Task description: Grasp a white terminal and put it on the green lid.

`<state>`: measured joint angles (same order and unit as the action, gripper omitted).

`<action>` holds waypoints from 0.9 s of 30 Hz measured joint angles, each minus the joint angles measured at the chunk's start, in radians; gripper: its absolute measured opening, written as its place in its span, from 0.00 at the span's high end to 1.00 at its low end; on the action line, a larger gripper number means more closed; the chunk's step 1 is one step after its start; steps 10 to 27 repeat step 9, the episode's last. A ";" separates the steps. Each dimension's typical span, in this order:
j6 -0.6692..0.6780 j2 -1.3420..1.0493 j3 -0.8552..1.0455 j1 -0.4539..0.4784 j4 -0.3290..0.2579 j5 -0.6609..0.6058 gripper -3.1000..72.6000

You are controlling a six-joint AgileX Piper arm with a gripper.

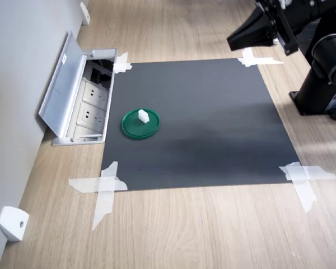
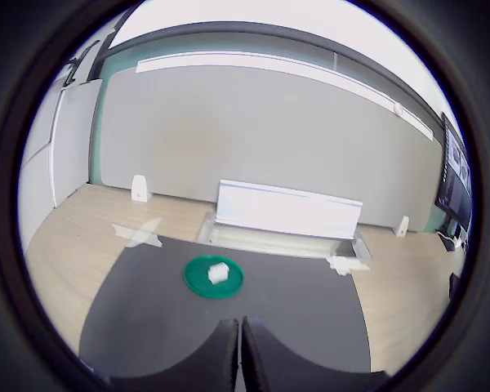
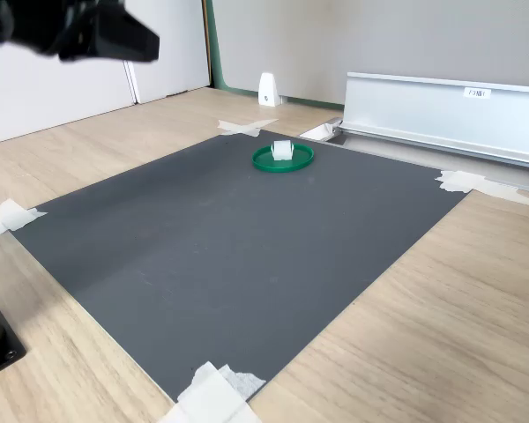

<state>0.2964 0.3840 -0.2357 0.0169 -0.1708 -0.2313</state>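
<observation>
Nearest the wrist camera, the gripper (image 2: 238,355) has its two dark fingers pressed together, closed on nothing, raised above the near edge of the black mat (image 2: 294,302). Ahead of it, well apart, the green lid (image 2: 202,281) lies flat on the mat, with the white terminal (image 2: 219,272) resting on it. Farther beyond the lid stands the open metal socket box (image 2: 286,214) against the grey wall (image 2: 253,131).
</observation>
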 joint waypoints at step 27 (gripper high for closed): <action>-0.001 -0.158 0.149 0.009 -0.003 0.000 0.97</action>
